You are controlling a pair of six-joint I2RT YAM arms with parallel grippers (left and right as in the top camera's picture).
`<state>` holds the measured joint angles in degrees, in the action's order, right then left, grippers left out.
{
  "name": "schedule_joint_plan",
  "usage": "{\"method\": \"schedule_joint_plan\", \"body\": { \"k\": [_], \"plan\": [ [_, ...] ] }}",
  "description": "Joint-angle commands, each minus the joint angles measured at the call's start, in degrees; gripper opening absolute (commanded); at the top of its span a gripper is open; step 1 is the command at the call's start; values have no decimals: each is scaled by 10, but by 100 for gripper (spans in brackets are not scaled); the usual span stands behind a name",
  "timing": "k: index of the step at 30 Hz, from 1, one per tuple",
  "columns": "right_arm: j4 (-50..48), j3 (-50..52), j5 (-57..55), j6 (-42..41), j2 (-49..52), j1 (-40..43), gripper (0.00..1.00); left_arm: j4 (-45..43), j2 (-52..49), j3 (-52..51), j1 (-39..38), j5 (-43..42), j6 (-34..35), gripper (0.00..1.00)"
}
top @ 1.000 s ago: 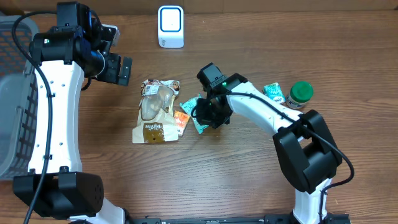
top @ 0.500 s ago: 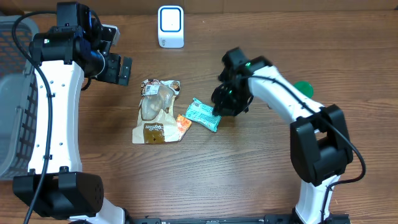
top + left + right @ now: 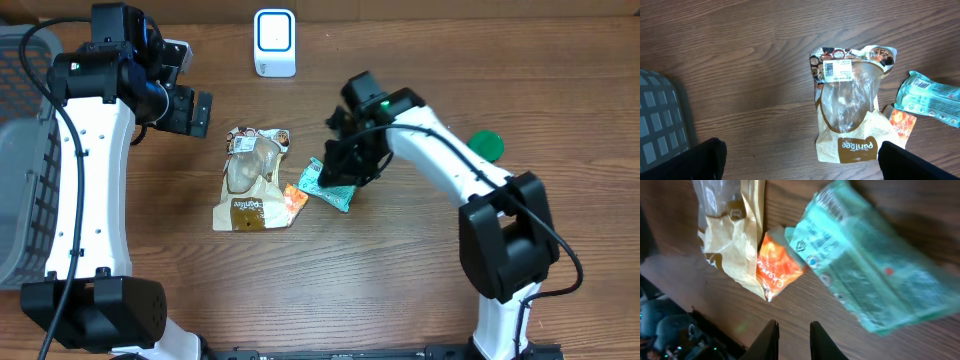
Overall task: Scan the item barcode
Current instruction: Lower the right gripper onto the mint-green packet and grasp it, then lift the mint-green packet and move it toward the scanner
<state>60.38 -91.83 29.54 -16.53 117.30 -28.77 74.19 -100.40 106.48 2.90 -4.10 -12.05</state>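
A teal snack packet (image 3: 327, 186) (image 3: 875, 275) (image 3: 932, 97) lies flat on the wooden table, beside a small orange sachet (image 3: 292, 200) (image 3: 777, 267). My right gripper (image 3: 347, 162) (image 3: 792, 342) hovers just above the packet's right end. Its two dark fingers stand a narrow gap apart, with only bare wood between them. The white barcode scanner (image 3: 274, 42) stands at the back of the table. My left gripper (image 3: 190, 110) (image 3: 800, 170) hangs wide open and empty, up and to the left of a tan bread bag (image 3: 252, 180) (image 3: 852, 115) with a white label.
A grey basket (image 3: 20, 200) (image 3: 660, 120) stands at the table's left edge. A green-lidded jar (image 3: 487, 144) sits at the right, partly behind my right arm. The tan bread bag (image 3: 735, 235) touches the orange sachet (image 3: 901, 125).
The teal packet was bunched under my right gripper and now lies flat and let go. The right gripper swung right, then back left over the packet's end. The left arm has not moved.
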Motion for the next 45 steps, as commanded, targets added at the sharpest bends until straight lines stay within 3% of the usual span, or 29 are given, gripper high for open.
{"method": "schedule_joint_plan", "body": {
  "k": [1, 5, 13, 18, 23, 29, 37, 45],
  "plan": [
    [-1, -11, -57, -50, 25, -28, 17, 1, 0, 5, 1, -4, -6, 100],
    [4, -8, -101, -106, 26, -23, 17, 1, 0, 5, 1, -4, -6, 100],
    [72, -8, -66, -78, 26, 78, 24, 1, 0, 5, 1, -4, -6, 99],
    [80, 3, 3, -38, 26, 97, 56, 1, 0, 5, 1, -4, -6, 100],
    [21, 55, 6, -85, 26, 81, 62, 1, 0, 5, 1, -4, -6, 100],
    [-82, 112, 5, -166, 26, 66, 54, 1, 0, 5, 1, -4, -6, 100],
    [-184, 148, -45, -192, 26, 62, 42, 1, 0, 5, 1, -4, -6, 99],
    [-230, 149, -44, -129, 26, 62, 7, 1, 0, 5, 1, -4, -6, 100]
  ]
}}
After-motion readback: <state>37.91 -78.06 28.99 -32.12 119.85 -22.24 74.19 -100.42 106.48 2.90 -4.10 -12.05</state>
